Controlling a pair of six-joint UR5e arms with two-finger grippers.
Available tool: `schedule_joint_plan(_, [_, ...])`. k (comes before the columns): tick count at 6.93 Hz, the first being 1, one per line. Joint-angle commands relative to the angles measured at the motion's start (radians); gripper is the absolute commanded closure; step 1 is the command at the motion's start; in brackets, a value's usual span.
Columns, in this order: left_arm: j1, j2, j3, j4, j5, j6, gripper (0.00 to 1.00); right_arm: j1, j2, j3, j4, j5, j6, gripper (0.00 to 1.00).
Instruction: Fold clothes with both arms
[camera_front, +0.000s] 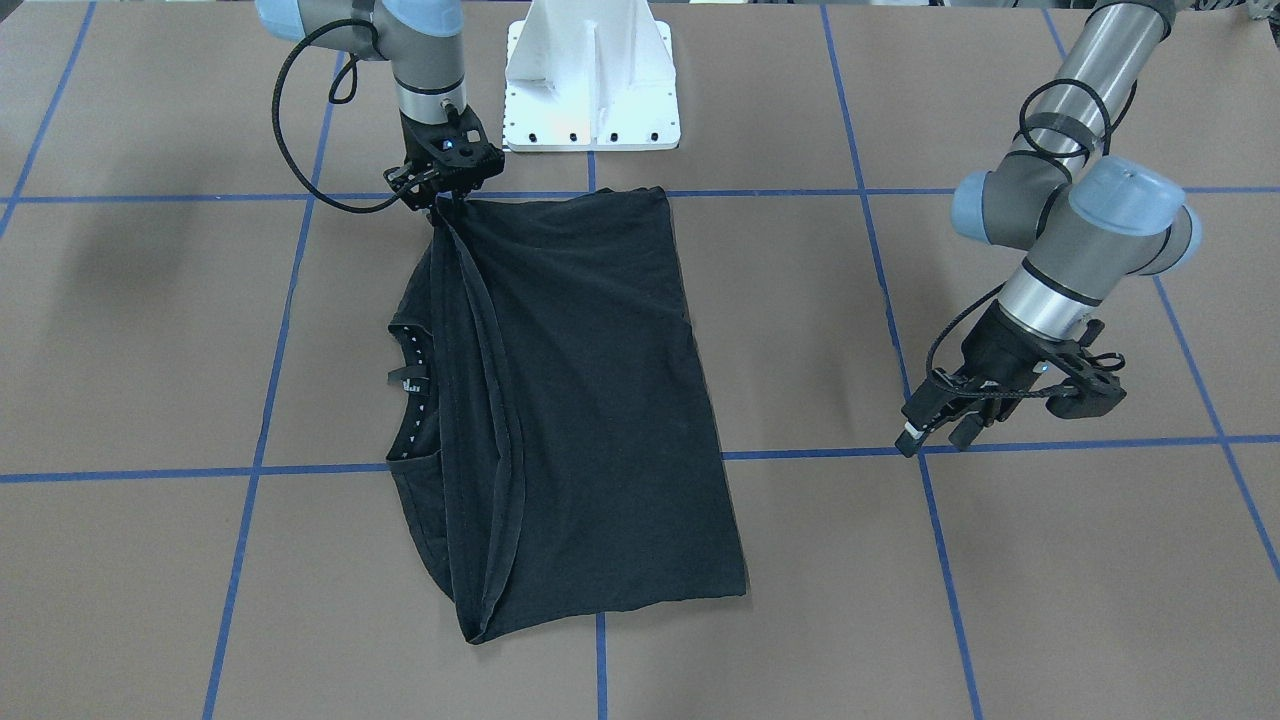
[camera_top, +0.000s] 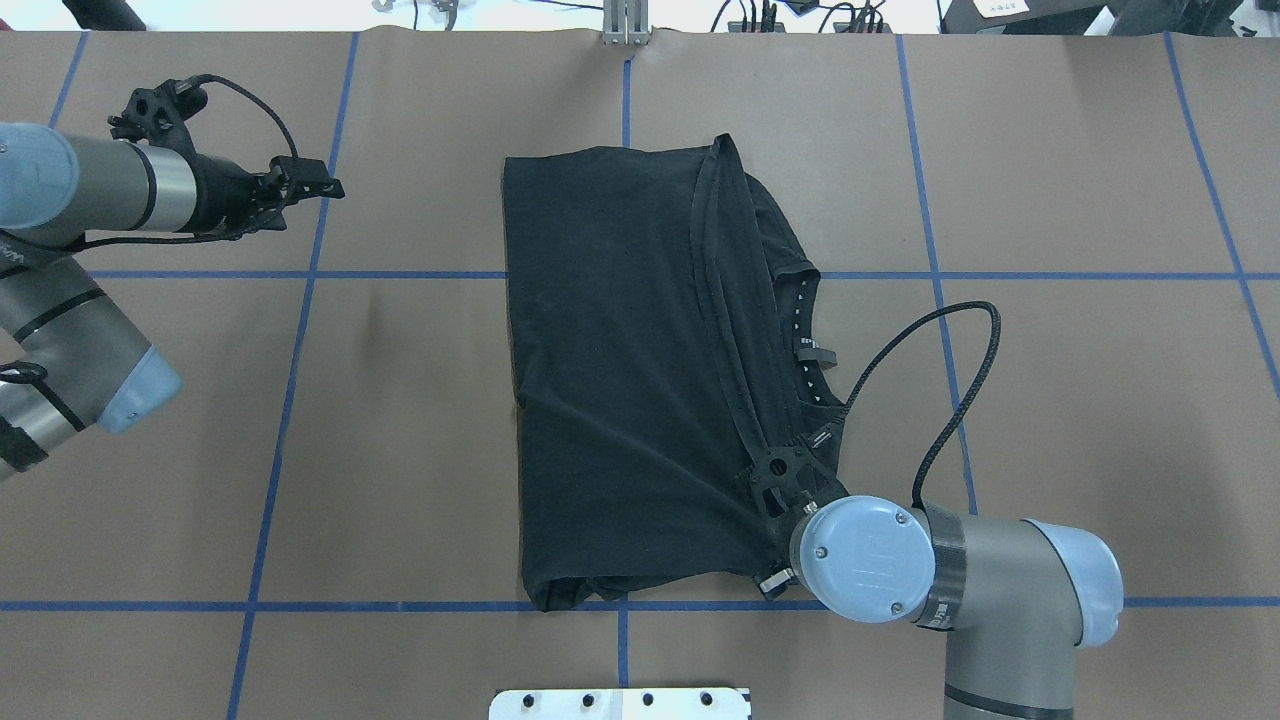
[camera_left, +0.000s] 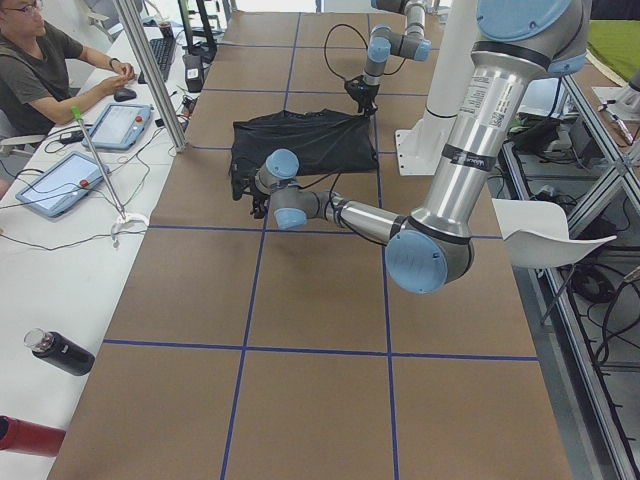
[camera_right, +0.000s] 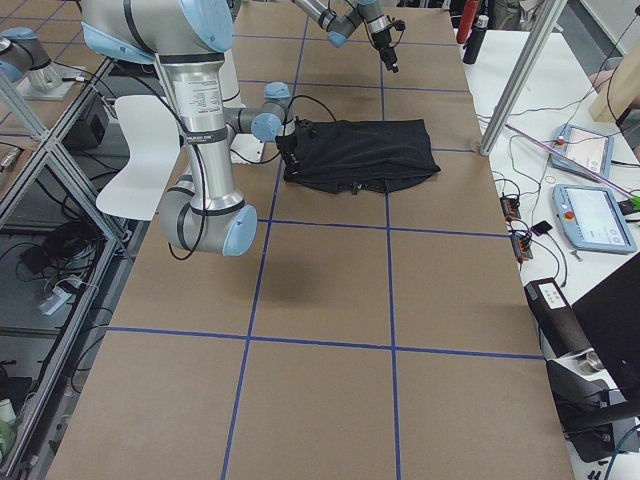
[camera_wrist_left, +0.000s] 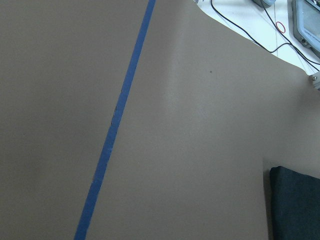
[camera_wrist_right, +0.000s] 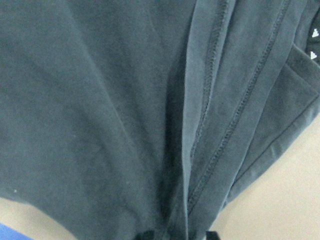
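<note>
The front camera shows my right gripper (camera_front: 440, 197) opening to let go of a bunched corner of the black T-shirt (camera_front: 590, 400), with the hem pulled up into a taut ridge. Overhead, the arm's blue wrist cap hides most of that gripper. The right wrist camera catches only fingertips cut off at the bottom edge, with cloth gathered between them. The shirt lies folded on the table (camera_front: 1050, 560) just in front of the white pedestal (camera_front: 590, 90), collar toward my right arm's side. My left gripper (camera_front: 938, 428) hangs well apart from it, jaws spread, holding nothing; its camera sees only a shirt corner.
</note>
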Motion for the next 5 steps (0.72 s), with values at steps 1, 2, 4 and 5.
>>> schedule_joint_plan(1, [-0.001, 0.0, -0.003, 0.0, -0.001, -0.001, 0.01, -0.004, -0.002, 0.023, 0.007, -0.002, 0.206, 0.38])
schedule_joint_plan(2, [0.0, 0.0, -0.003, 0.0, -0.001, -0.001, 0.01, -0.005, 0.004, 0.025, 0.012, 0.001, 0.432, 0.38])
schedule_joint_plan(4, [0.0, 0.0, -0.003, 0.001, -0.001, -0.001, 0.01, -0.005, -0.01, 0.019, 0.1, 0.003, 0.833, 0.42])
schedule_joint_plan(5, [0.0, 0.0, -0.003, 0.0, -0.001, -0.001, 0.01, -0.005, -0.03, 0.014, 0.157, 0.0, 0.99, 0.41])
